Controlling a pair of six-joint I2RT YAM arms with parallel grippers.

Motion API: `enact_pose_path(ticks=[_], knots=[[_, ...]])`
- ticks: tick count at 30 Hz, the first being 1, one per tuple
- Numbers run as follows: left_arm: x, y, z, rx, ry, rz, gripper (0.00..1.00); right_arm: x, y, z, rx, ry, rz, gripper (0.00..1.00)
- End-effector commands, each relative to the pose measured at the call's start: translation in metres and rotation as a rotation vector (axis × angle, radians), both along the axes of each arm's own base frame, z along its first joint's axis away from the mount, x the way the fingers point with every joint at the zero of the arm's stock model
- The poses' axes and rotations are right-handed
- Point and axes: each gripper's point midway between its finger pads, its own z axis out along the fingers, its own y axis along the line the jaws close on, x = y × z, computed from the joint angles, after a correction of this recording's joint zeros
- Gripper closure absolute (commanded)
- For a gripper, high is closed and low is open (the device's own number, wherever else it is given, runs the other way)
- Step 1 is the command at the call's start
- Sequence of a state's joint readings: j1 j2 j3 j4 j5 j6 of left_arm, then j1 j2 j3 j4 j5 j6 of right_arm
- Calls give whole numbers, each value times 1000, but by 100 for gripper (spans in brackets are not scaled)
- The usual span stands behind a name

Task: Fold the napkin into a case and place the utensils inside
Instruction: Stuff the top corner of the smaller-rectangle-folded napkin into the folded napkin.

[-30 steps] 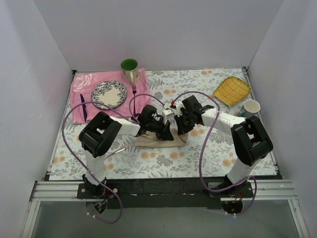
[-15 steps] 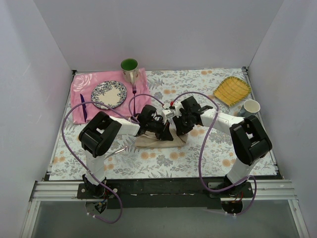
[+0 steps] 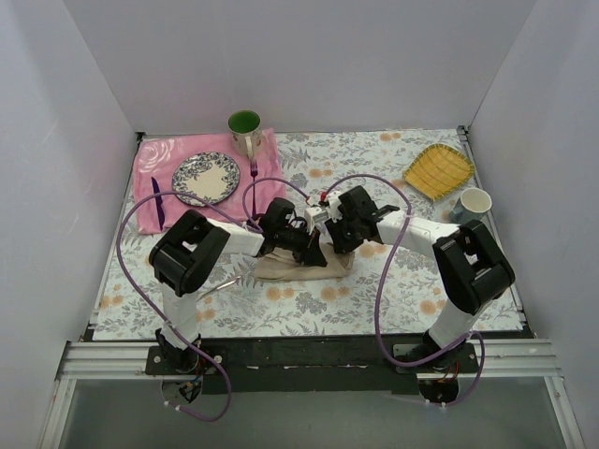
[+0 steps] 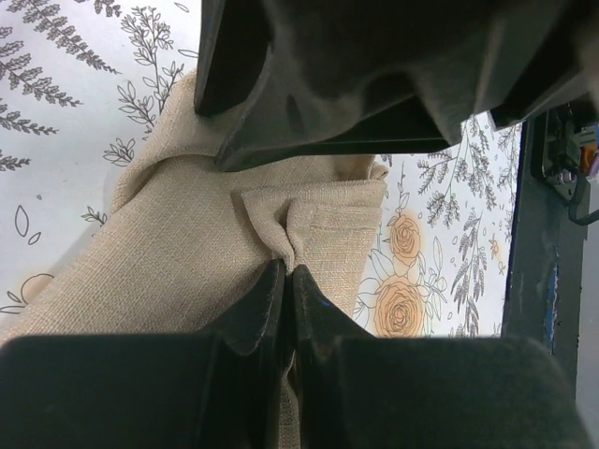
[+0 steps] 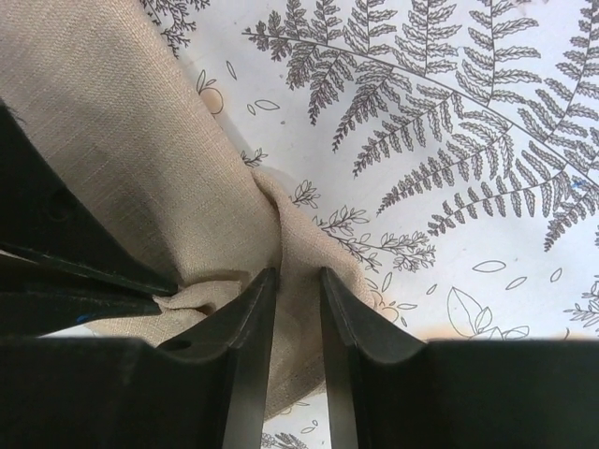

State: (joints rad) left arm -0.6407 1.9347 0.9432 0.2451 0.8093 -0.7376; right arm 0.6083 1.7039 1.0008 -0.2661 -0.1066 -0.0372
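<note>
Two grippers meet over the napkin (image 3: 299, 267), which lies bunched in the middle of the table (image 3: 421, 281). The left gripper (image 4: 284, 271) is pressed together, pinching a small fold of cloth. The right gripper (image 5: 298, 276) is spread a little, with a ridge of cloth under the gap. To fold well, the right one should take a clean edge, not a lump. The table has a flower print, white walls (image 3: 281, 56) stand around it, and a pink mat (image 3: 154, 159) lies far left.
</note>
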Motion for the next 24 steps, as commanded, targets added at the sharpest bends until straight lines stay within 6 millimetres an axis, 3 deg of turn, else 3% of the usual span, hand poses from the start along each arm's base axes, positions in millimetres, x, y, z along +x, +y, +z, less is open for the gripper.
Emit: enact_pose_path(ticks=[1, 5, 13, 24], knots=[[8, -2, 11, -22, -15, 17, 100, -23, -3, -1, -14, -2, 50, 66], [6, 0, 9, -19, -7, 19, 100, -20, 5, 21, 60, -68, 66, 68], [7, -1, 9, -20, -8, 21, 100, -25, 9, 31, 115, -135, 144, 67], [7, -1, 7, -18, -2, 23, 100, -27, 0, 11, 77, -144, 146, 68]])
